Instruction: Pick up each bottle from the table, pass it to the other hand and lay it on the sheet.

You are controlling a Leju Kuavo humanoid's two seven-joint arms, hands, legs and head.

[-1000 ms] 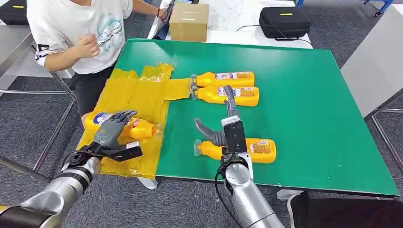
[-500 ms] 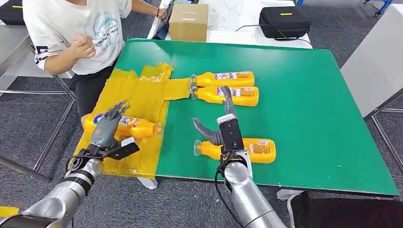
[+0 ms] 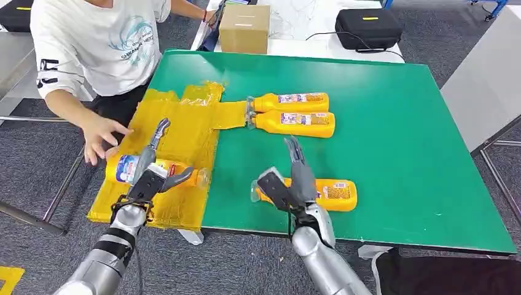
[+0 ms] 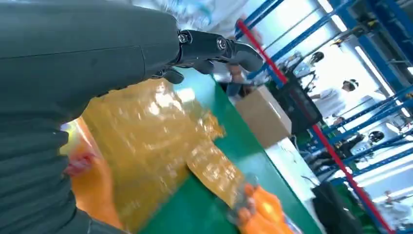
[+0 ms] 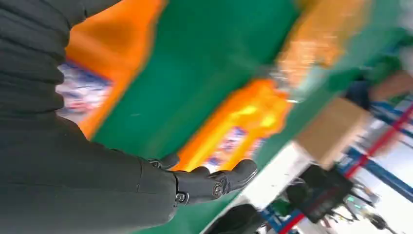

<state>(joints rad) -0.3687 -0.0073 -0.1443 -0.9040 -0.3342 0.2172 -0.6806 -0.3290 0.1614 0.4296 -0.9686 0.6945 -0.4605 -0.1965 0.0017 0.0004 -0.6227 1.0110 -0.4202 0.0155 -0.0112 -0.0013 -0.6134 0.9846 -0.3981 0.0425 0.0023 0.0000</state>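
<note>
While a bottle (image 3: pixel 156 169) lies on its side on the yellow sheet (image 3: pixel 184 126) at the table's (image 3: pixel 381 92) left edge, my left hand (image 3: pixel 153 172) hangs over it with fingers spread wide, holding nothing. My right hand (image 3: pixel 293 184) is likewise wide and unladen, above a second bottle (image 3: pixel 332 194) lying near the table's front edge. Two further bottles (image 3: pixel 295 114) lie side by side toward the middle, caps touching the sheet. A person's hand (image 3: pixel 99 135) reaches in beside the sheet's left edge, near the first bottle's base.
</note>
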